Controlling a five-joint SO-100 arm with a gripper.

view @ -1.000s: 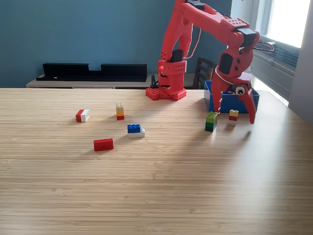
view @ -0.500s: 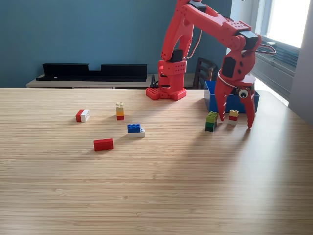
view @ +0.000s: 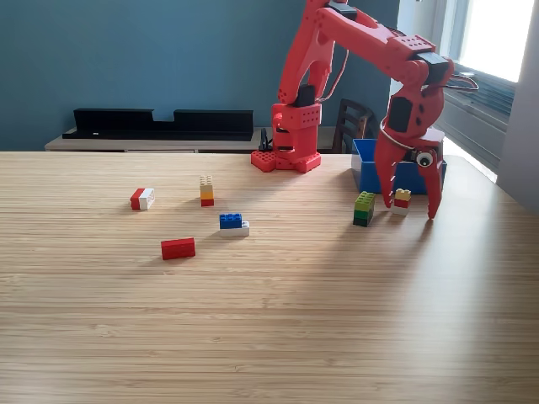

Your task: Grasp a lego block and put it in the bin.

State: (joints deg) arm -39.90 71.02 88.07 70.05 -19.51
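Gripper point(view: 407, 206) closing, jaws partly open and pointing down, tips low near the table point(view: 269, 320), straddling the small yellow-and-red block point(view: 402, 198). Block sits between the jaws, not yet pinched; contact with either jaw cannot be told. Bin point(view: 367, 171) stands just behind the block, toward the arm's base point(view: 286, 158). Green block point(view: 364, 208) lies just beside the jaw on the exterior view's left. Judgement: closing step. To do it well, centre the block between the jaws, avoid nudging the green one, then finish closing squarely before lifting. Other blocks lie well apart, to the view's left.
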